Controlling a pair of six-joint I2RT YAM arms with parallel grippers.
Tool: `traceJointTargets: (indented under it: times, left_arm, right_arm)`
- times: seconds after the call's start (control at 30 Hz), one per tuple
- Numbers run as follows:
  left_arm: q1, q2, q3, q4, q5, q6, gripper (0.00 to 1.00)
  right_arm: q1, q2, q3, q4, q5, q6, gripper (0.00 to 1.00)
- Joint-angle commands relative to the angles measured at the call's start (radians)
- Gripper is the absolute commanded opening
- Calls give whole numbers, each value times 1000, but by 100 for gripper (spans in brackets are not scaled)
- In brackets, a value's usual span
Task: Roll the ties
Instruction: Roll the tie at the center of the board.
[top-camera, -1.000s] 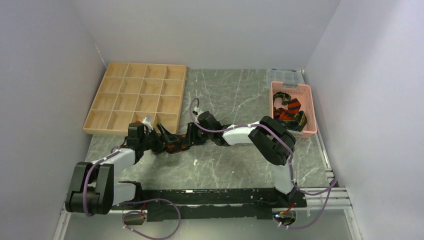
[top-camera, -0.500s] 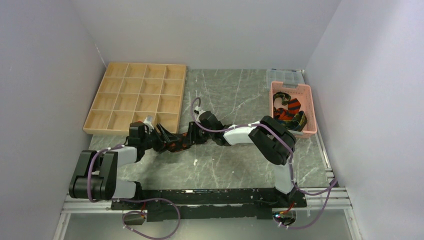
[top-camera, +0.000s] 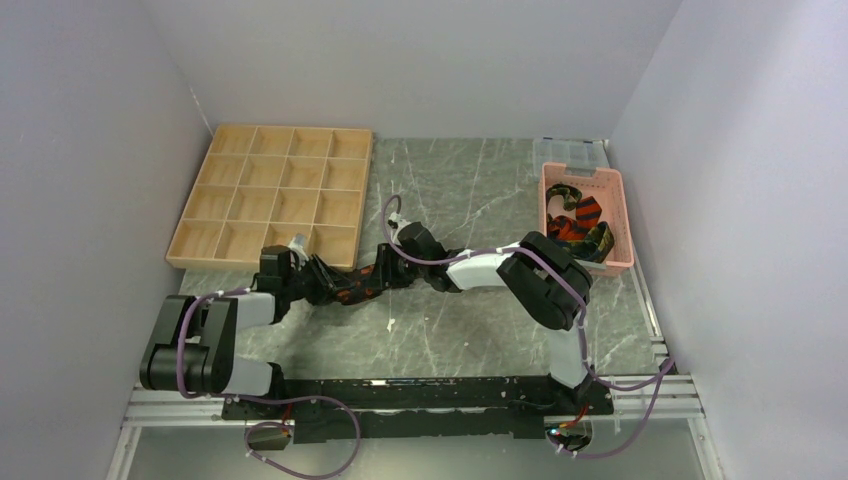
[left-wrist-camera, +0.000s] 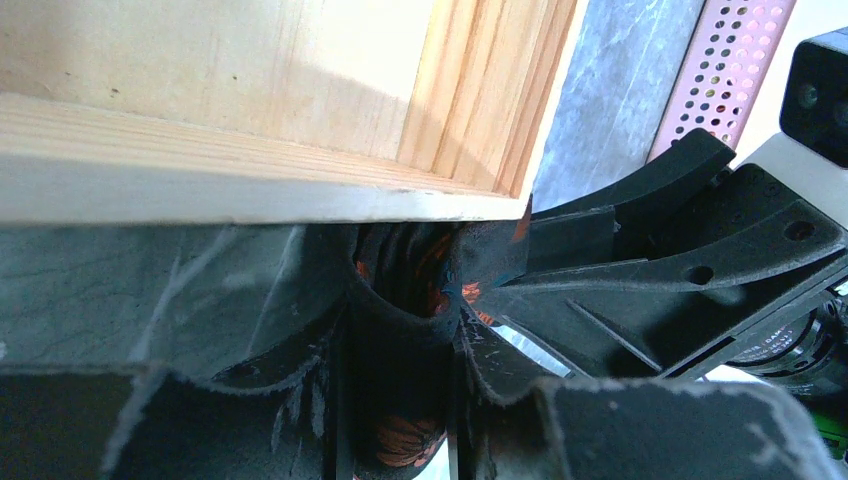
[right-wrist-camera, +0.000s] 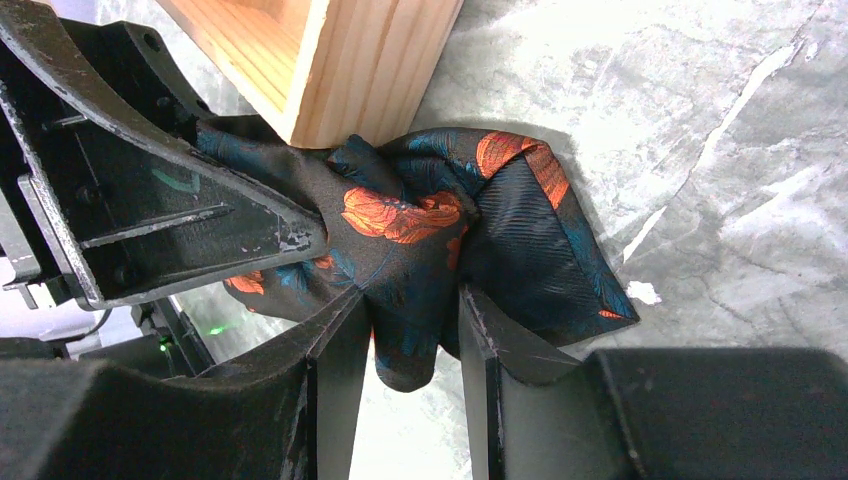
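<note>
Black tie (right-wrist-camera: 400, 215), plainly visible, between right claw's part-open fingers.

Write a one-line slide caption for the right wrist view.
Right gripper is part open while left gripper pinches the bunched, orange-leafed tie at the tray corner.

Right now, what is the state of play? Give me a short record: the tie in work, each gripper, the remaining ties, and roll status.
Tie in work: leaf-print tie, bunched at the near corner of the wooden tray
Left gripper: shut on the leaf-print tie
Right gripper: part open around the same tie, facing the left gripper
Other ties: heaped in the pink basket, right side
Roll status: crumpled, no neat roll visible
</note>
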Motion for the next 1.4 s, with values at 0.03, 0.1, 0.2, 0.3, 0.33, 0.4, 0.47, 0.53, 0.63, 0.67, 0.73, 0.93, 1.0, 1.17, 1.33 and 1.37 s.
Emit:
traceJointTargets:
  times: [0.03, 0.1, 0.2, 0.3, 0.33, 0.4, 0.47, 0.53, 0.63, 0.67, 0.73, 0.93, 1.0, 1.17, 1.33, 1.37]
  left_arm:
    - [-10, -14, -36, -47, 0, 20, 23]
    - [-10, -35, -40, -59, -2, 22, 23]
    - [-10, -72, -44, -85, -4, 28, 27]
    - [-10, -115, -52, -113, -16, 25, 50]
    - [-10, -132, -58, -122, -22, 22, 57]
    - [-11, -168, -69, -140, -33, 18, 73]
    - [-11, -204, -77, -173, -48, 18, 91]
    - [-10, -239, -80, -209, -67, 20, 93]
    - [-9, -301, -74, -288, -124, 16, 93]
    - [-11, -324, -72, -310, -141, 11, 93]
    - [-9, -367, -76, -357, -167, -9, 94]
    - [-10, -613, -97, -506, -241, -75, 94]
    - [-10, -699, -93, -561, -267, -68, 94]
    - [-10, -746, -76, -630, -289, -35, 94]
    - [-11, -661, -59, -628, -284, -16, 94]
    - [-10, -655, -61, -622, -283, -17, 94]
  right_arm:
    - [-4, 34, -15, -42, 61, -19, 41]
    - [-3, 35, -17, -39, 63, -19, 41]
    - [-4, 45, -11, -40, 58, -17, 41]
    - [-3, 43, -8, -43, 58, -20, 41]
    - [-3, 42, -8, -42, 58, -19, 41]
    - [-4, 42, -8, -42, 59, -18, 41]
    - [-3, 42, -11, -40, 62, -18, 41]
    - [-4, 37, -13, -38, 63, -18, 41]
    - [-2, 33, -19, -38, 66, -19, 41]
    - [-1, 33, -18, -38, 67, -20, 42]
    - [-2, 31, -18, -41, 68, -22, 41]
    - [0, 14, -16, -53, 73, -26, 42]
    - [0, 0, -18, -59, 78, -27, 42]
    - [0, -50, -13, -93, 84, -34, 46]
    - [0, -116, -13, -147, 103, -58, 55]
    - [0, -136, -23, -156, 110, -61, 56]
